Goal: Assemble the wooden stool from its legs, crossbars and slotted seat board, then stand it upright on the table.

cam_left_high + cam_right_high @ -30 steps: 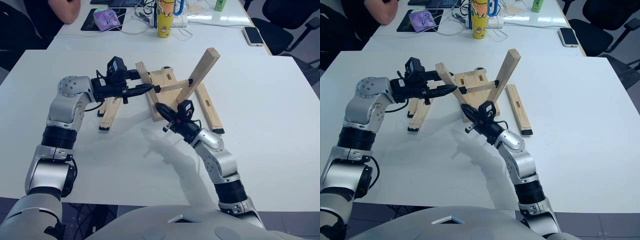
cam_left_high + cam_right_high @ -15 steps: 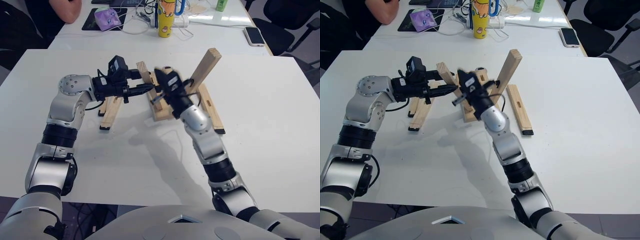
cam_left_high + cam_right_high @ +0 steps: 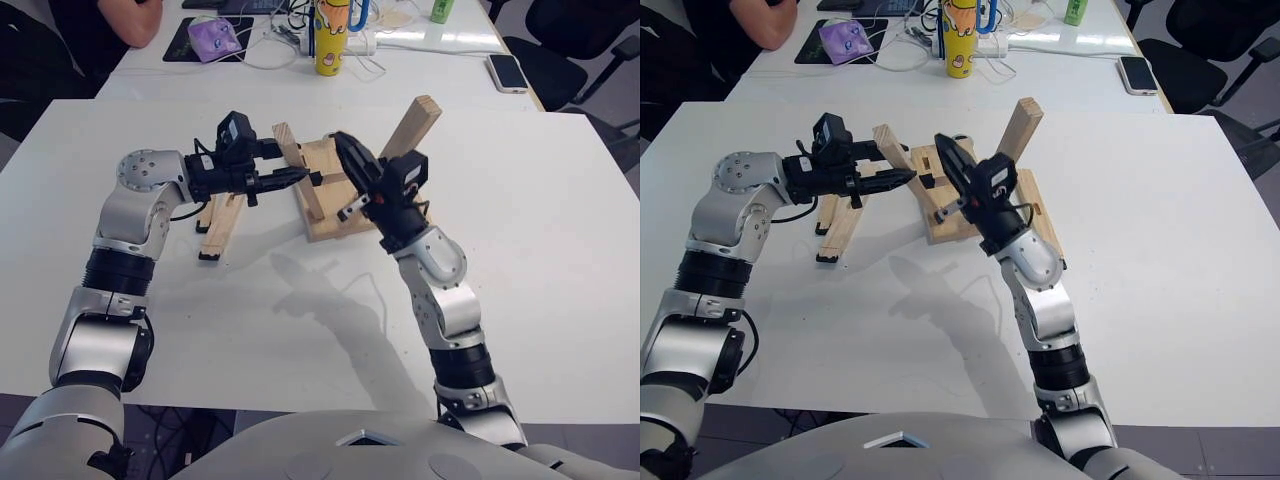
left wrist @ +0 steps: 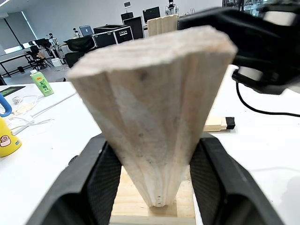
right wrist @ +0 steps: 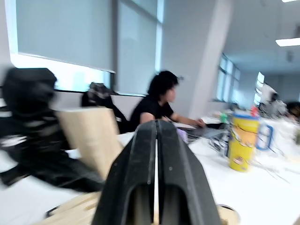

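Where white table ends, cluttered desk begins.

The right gripper had its jaws pressed flat together, only a thin seam showing between them and nothing held. To one side of the jaws and a little beyond them, a pale wooden leg stood tilted, with the blurred black left gripper just beside it on the side away from the jaws, and a light strip of seat board lay beneath. On the other side of the jaws the white counter stretched away, and a yellow mug stood well apart, farther back.
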Controlling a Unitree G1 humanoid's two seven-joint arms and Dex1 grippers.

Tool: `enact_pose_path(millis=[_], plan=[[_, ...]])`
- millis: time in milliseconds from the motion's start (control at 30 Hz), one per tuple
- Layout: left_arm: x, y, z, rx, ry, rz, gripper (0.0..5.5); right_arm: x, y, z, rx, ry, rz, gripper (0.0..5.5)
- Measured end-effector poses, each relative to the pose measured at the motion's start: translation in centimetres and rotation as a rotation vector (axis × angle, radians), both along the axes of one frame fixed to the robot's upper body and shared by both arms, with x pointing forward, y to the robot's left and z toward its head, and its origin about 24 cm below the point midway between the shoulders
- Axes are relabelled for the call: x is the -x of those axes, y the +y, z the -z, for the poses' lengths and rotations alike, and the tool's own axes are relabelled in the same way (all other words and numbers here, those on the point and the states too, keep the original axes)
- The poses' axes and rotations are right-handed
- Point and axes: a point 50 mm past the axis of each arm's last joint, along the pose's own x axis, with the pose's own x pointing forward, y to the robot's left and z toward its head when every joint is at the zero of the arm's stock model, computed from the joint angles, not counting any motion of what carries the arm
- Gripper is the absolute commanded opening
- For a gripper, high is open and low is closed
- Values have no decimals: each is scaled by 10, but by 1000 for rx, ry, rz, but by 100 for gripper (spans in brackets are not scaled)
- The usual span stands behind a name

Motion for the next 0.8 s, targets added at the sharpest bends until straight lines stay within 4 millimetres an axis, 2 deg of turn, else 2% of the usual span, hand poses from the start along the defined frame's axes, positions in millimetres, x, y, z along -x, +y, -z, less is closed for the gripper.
enact_pose_path(millis=[167, 233, 333, 467, 533, 800], plan=[[0, 1, -1, -2, 2, -2, 202, 6, -9, 46, 129, 85, -8, 0], [-2, 1, -1, -3, 7, 4, 202, 1, -7, 73, 183, 197, 27, 0], [-3, 1, -2, -6, 8, 11, 202, -14, -4, 91, 235, 310, 109, 0], [-5, 1, -4, -22, 7, 29, 202, -30, -1, 91, 255, 336, 184, 0], [-7, 0, -4, -29, 1, 39, 202, -36, 1, 100, 323, 402, 195, 0], [-8, 0, 0, -13, -35, 37, 202, -40, 5, 104, 420, 452, 187, 0]])
